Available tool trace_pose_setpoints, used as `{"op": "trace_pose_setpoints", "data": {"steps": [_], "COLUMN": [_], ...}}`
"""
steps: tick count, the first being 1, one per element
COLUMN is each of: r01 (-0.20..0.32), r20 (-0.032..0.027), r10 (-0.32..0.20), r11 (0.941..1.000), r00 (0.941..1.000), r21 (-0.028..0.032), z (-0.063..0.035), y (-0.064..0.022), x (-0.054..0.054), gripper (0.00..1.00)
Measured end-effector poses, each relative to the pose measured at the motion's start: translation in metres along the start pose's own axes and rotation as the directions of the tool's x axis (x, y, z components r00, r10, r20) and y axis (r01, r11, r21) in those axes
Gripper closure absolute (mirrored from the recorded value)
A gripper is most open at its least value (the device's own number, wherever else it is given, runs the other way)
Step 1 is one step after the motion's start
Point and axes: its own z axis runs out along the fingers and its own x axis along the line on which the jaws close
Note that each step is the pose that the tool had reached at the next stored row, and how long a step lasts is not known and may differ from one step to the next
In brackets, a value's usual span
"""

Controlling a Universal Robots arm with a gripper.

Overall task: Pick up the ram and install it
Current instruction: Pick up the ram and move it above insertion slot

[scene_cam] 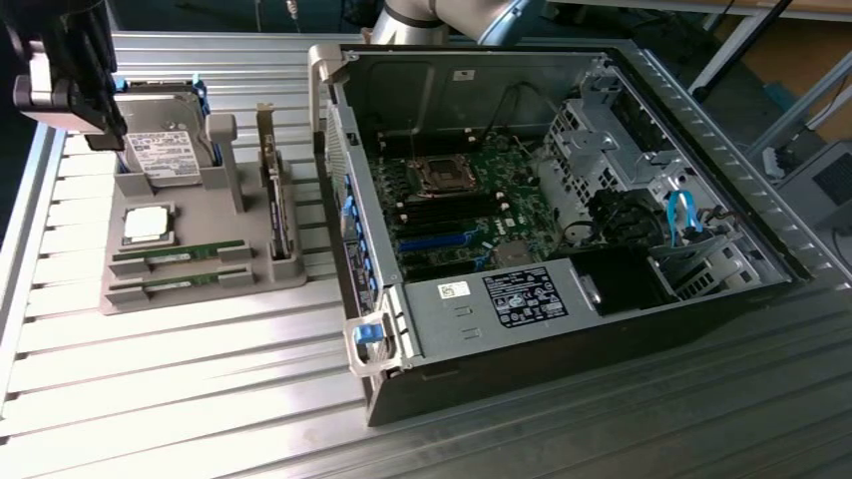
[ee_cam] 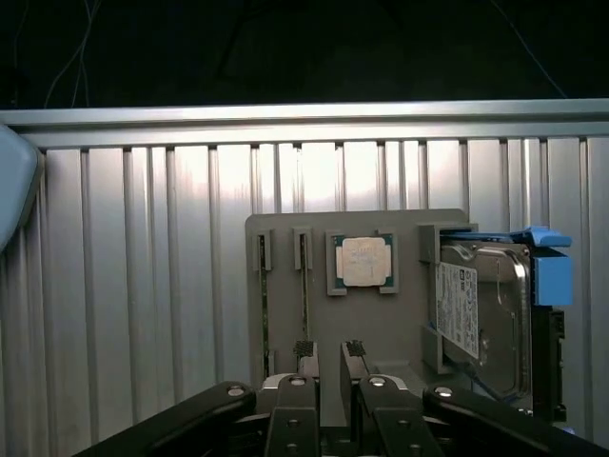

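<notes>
Slatted aluminium table (scene_cam: 187, 399), long ribs, bright glare on the slats. Two things sit directly on it. A grey plastic parts tray (scene_cam: 207, 228) lies flat at the exterior view's left, with moulded posts and slots standing up from its base. A black computer case (scene_cam: 560, 374) lies on its side at the exterior view's right, open side facing up. Tray and case are just beside each other; cannot tell if they touch. In the wrist view the table's edge rail (ee_cam: 304, 119) runs beyond the tray.

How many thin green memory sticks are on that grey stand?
2. One memory stick lies beside the silver chip; the second memory stick beside it, at the grey stand's edge.
</notes>
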Motion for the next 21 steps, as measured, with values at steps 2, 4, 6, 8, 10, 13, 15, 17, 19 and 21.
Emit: {"op": "trace_pose_setpoints", "data": {"steps": [2, 4, 6, 8, 10, 13, 15, 17, 19, 21], "r01": [0.0, 0.0, 0.0, 0.0, 0.0, 0.0, 0.0, 0.0, 0.0, 0.0], "r20": [0.0, 0.0, 0.0001, 0.0001, 0.0, 0.0001, 0.0001, 0.0001, 0.0001, 0.0], "r10": [0.0, 0.0, 0.0, 0.0, 0.0, 0.0, 0.0, 0.0, 0.0, 0.0], "r11": [1.0, 1.0, 1.0, 1.0, 1.0, 1.0, 1.0, 1.0, 1.0, 1.0], "r00": [1.0, 1.0, 1.0, 1.0, 1.0, 1.0, 1.0, 1.0, 1.0, 1.0], "r21": [0.0001, 0.0, 0.0, 0.0001, 0.0, 0.0001, 0.0001, 0.0001, 0.0001, 0.0], "z": [0.0, -0.0001, -0.0001, 0.0004, 0.0016, 0.0038, 0.0059, 0.0083, 0.0116, 0.0141], "y": [-0.0001, -0.0001, -0.0001, -0.0001, -0.0001, -0.0002, -0.0004, -0.0005, -0.0006, -0.0007], "x": [0.002, 0.003, 0.003, 0.003, 0.003, 0.004, 0.004, 0.004, 0.004, 0.004], "gripper": [0.76, 0.76, 0.76, 0.76, 0.76, 0.76, 0.76, 0.76, 0.76, 0.76]}}
